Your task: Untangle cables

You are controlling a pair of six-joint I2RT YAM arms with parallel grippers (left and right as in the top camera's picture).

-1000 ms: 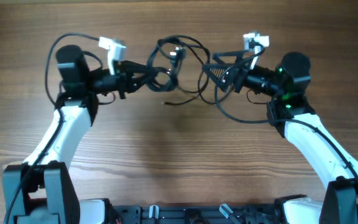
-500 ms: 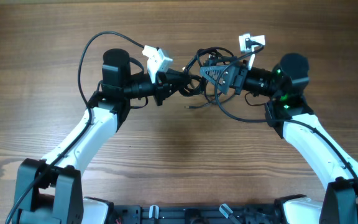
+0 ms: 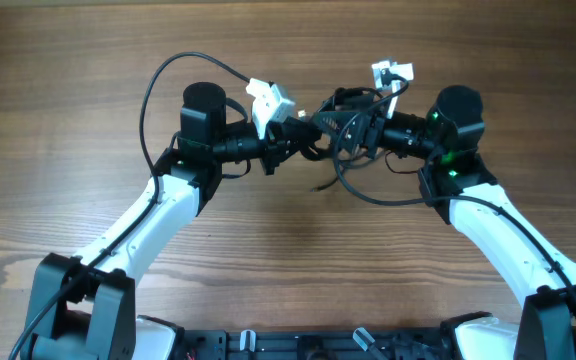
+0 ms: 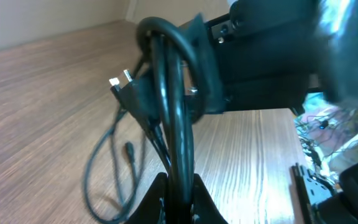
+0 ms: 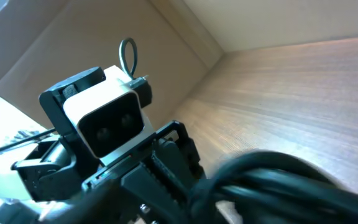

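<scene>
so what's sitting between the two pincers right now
Only the cables: the knotted black bundle spans the short gap from the left pincer to the right pincer. The overhead view shows this most clearly.

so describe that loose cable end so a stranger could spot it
Over the far centre of the wooden table, the cables bunch in a dark knot. On its near side one short tail pokes out; unlike the big black loop beside it, it ends free.
</scene>
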